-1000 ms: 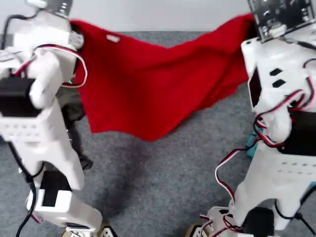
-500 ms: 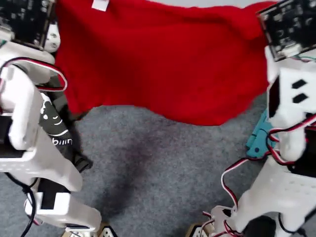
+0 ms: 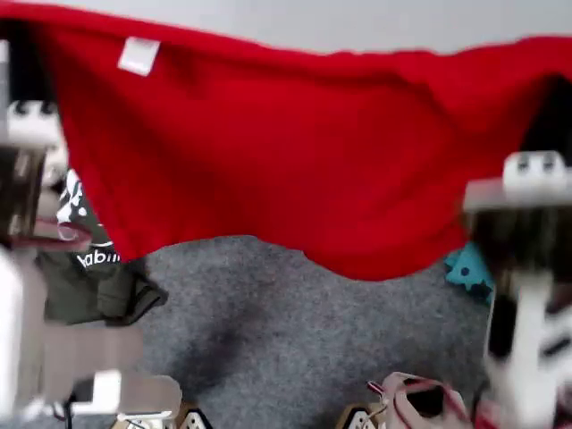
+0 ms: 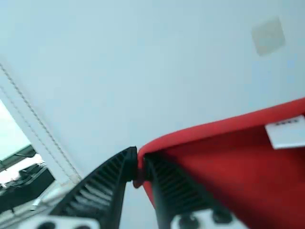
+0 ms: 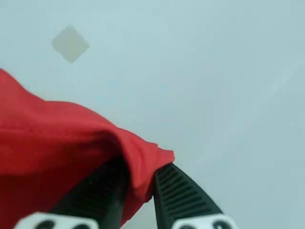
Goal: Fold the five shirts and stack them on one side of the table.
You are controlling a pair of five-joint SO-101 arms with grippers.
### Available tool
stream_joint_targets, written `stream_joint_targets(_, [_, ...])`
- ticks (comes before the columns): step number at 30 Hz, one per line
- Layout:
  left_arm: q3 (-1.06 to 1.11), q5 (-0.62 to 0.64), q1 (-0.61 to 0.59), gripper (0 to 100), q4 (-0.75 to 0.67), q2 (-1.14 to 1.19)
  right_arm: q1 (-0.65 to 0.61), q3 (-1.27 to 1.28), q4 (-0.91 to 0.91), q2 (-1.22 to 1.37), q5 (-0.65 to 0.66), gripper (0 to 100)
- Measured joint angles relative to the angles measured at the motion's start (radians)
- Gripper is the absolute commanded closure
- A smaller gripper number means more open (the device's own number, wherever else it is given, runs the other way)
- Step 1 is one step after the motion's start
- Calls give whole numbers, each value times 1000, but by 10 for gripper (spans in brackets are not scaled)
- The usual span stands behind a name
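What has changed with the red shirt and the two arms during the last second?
Both arms have risen toward the camera, lifting the red shirt higher and stretching it wide between them. The left end effector and the right end effector stay shut on its top edge. The dark green shirt and the teal item lie where they were.

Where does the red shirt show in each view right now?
High view: the red shirt hangs stretched across the upper half, above the grey table.
Left wrist view: its edge is pinched in the left gripper.
Right wrist view: its edge is pinched in the right gripper.
Shared landmark: the white label near the shirt's upper edge, also seen in the left wrist view.
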Motion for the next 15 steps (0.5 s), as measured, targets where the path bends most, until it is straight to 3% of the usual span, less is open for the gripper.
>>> stream_joint_targets(8, [221, 0, -2, 995, 0, -239, 8, -21, 0, -120, 77, 988])
stream_joint_targets(15, [706, 0, 0, 995, 0, -293, 14, 28, 58, -26, 84, 988])
